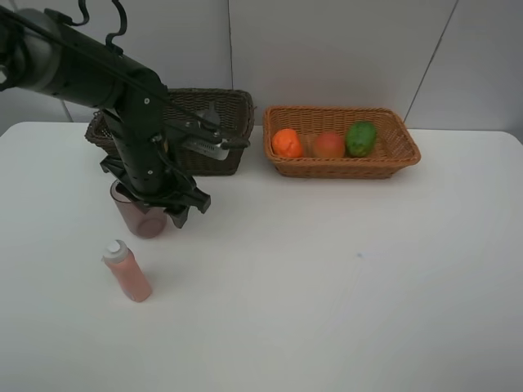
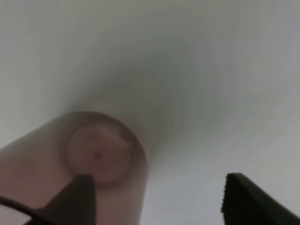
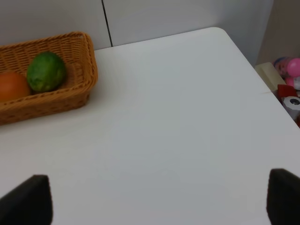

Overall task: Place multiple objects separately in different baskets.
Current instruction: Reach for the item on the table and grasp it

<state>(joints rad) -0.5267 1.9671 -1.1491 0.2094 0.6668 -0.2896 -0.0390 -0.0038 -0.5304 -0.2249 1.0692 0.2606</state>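
Two left fingers (image 2: 253, 201), parted, seem to straddle the three-o'clock wall of the mauve cup (image 1: 140, 219); closing off-centre could tip it onto the worktop (image 1: 327, 286).

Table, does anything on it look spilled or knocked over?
Nothing looks spilled. The pink bottle slants in the high view, but it is standing. The mauve cup stands upright under the left gripper.
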